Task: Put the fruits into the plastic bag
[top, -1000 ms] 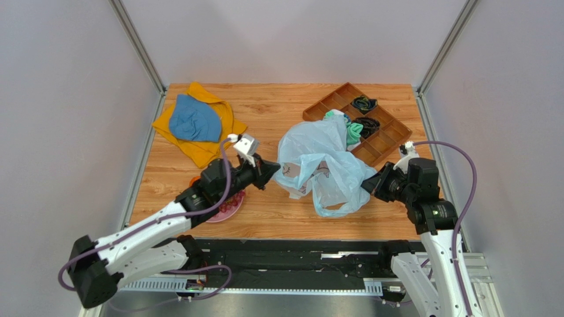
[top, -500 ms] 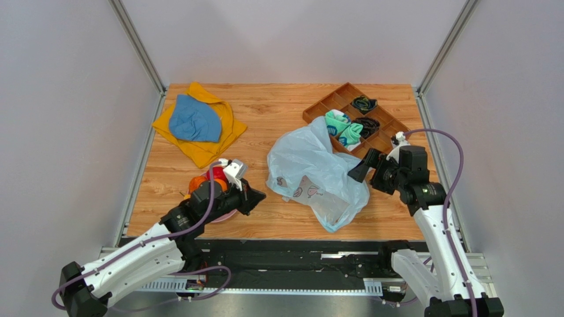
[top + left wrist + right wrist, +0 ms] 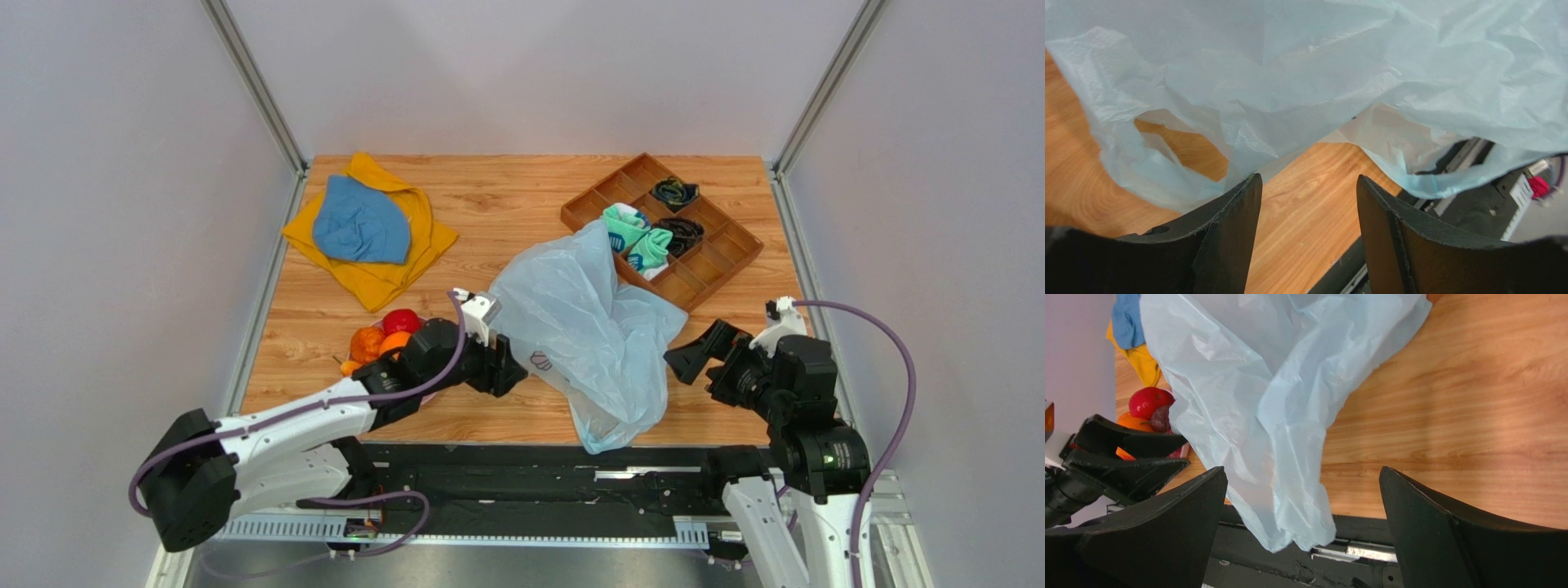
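Where I stand looking down, the wooden tabletop fills the middle of the frame. The plastic bag lies slumped just right of center. It is pale blue, see-through and heavily crinkled, and one corner trails to the tabletop's lower edge. A small dark print shows on the bag's lower-left side, too small to read.

At upper left a yellow cloth is spread out with a blue cloth on top. At upper right sits a brown divided tray.

The left tool sits at the bag's lower-left edge, jaws parted with nothing between them. The right tool is just off the bag's right side, jaws spread wide and holding nothing.

The fruits are huddled at lower left, outside the bag, red above orange.
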You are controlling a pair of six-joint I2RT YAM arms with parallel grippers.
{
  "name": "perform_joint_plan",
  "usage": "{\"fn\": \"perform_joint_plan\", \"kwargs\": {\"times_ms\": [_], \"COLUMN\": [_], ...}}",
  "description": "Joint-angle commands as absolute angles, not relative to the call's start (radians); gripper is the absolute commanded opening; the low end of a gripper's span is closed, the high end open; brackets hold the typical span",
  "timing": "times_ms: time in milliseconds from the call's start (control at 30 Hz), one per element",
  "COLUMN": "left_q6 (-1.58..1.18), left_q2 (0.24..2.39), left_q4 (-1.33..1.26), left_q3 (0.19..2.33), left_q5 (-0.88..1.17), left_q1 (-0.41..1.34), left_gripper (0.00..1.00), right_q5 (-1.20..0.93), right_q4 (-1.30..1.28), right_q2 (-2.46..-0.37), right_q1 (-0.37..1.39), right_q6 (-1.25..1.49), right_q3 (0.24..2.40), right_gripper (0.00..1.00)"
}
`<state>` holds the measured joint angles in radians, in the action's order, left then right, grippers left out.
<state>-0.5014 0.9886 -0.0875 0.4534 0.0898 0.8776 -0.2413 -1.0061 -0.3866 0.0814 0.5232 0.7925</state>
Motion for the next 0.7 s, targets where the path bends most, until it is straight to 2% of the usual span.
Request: {"fn": "perform_joint_plan", "kwargs": {"times_ms": [0,133,333,367,433,567,667], "left_q6": [-0.512,-0.506,-0.515,-0.523,-0.546,-0.563,-0.543], "left_q2": [1.061,1.048,0.979,0.953,0.921,0.832,0.833], "left_q4": [-0.107,-0.066,-0.003,0.029,0.055,0.068,0.026], "left_q3": [0.534,0.542,0.514,0.506,0.474,0.427,0.405], "left_q5": [-0.066,-0.184,-0.235,-0.247,-0.285,-0.313,-0.292], "left_q1": [0.891,0.930,0.945,0.945,0.945,0.945,0.945], "left_gripper": [0.67,0.69,0.70,0.80,0.81,0.91,0.94], "right_q5": [-0.250,-0.279,-0.382,-0.411,-0.445,-0.485,-0.488], "right_q4": [-1.101,-1.118,-1.086,-1.078,-1.042,-0.968,-0.908], "right_q2": [-0.354,-0.367,-0.374,-0.374,-0.370,-0.368,-0.385], "right_q1": [0.078,0.078,0.080,0.080,0.081,0.089,0.110], "right_q6": [0.535,0.520,0.514,0.517,0.537,0.580,0.606], "right_q3": [0.772,0.756,0.695,0.683,0.647,0.598,0.581], "right_gripper": [1.00,1.00,0.99,0.98,0.97,0.96,0.95]}}
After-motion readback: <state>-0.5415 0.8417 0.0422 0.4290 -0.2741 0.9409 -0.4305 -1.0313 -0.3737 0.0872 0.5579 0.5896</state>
